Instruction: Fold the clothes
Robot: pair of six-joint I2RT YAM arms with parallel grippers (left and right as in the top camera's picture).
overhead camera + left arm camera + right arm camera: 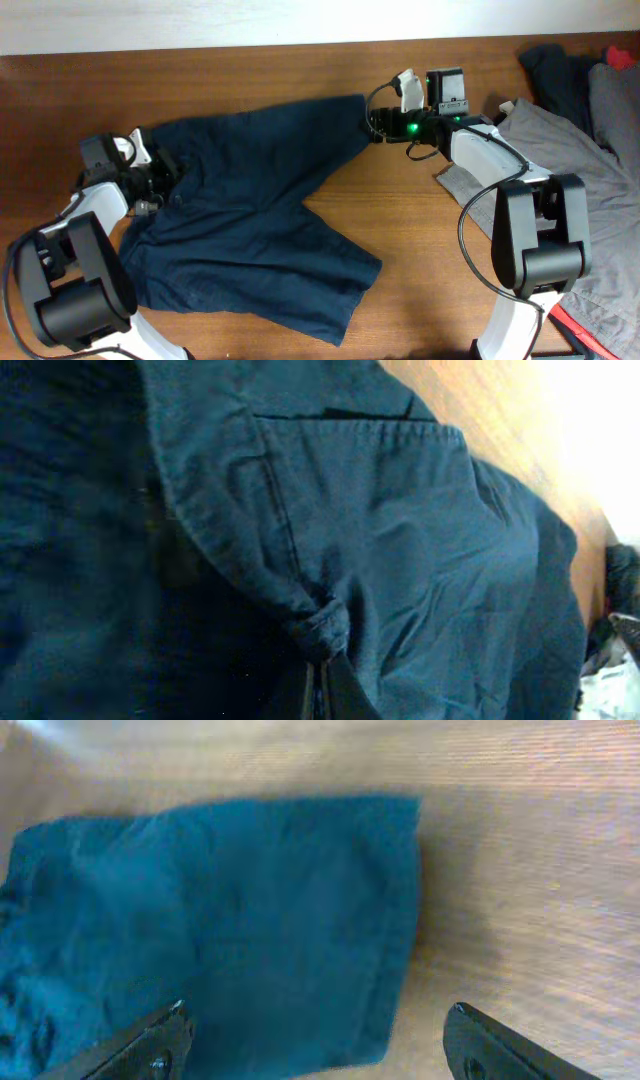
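A pair of dark navy shorts [250, 200] lies spread on the wooden table, waistband at the left, one leg reaching up to the right and the other toward the front. My left gripper [160, 172] is shut on a bunched fold of the waistband [322, 628]. My right gripper [372, 122] is open at the hem of the upper leg [300, 920], its fingers [315, 1030] straddling the hem's corner just above the cloth and the table.
A pile of grey and dark clothes [580, 110] lies at the right side of the table, with a red piece [622, 58] at the far right corner. Bare wood [420, 230] lies between the shorts and the pile.
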